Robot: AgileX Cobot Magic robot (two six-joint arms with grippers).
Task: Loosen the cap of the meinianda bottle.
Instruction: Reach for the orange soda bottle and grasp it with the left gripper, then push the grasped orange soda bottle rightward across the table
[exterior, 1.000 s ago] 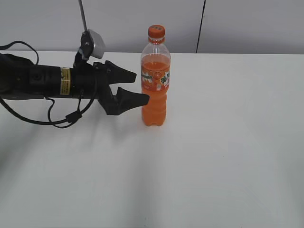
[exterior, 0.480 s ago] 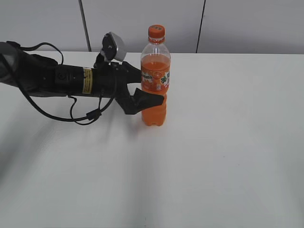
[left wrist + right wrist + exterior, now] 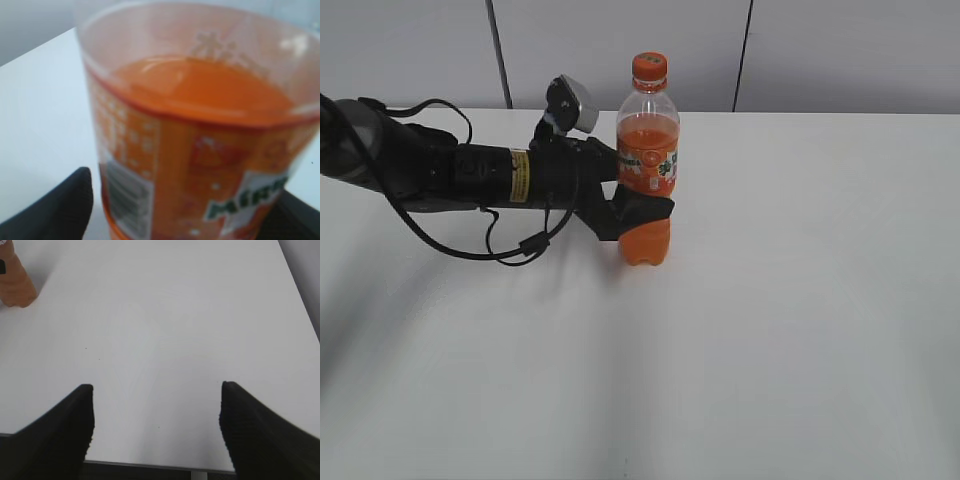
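The meinianda bottle (image 3: pixel 647 150) stands upright at the back middle of the white table, with its orange cap (image 3: pixel 649 67) on top. My left gripper (image 3: pixel 642 195) reaches in from the left and straddles the bottle's ribbed waist, below the label; the near finger (image 3: pixel 645 211) crosses its front. In the left wrist view the bottle (image 3: pixel 190 140) fills the frame between the fingers, and a thin gap shows beside the left finger (image 3: pixel 65 205). The cap is out of that view. My right gripper (image 3: pixel 156 386) is open and empty over bare table. The bottle's base (image 3: pixel 15 285) shows at its far left.
The left arm and its cables (image 3: pixel 470 175) lie across the table's left back. A grey wall with a dark seam (image 3: pixel 742 55) stands behind the table. The table's near edge (image 3: pixel 160 466) runs just under the right gripper.
My left gripper has moved right, from beside the bottle to around its waist, with the fingers now on both sides of it. The bottle has not moved.
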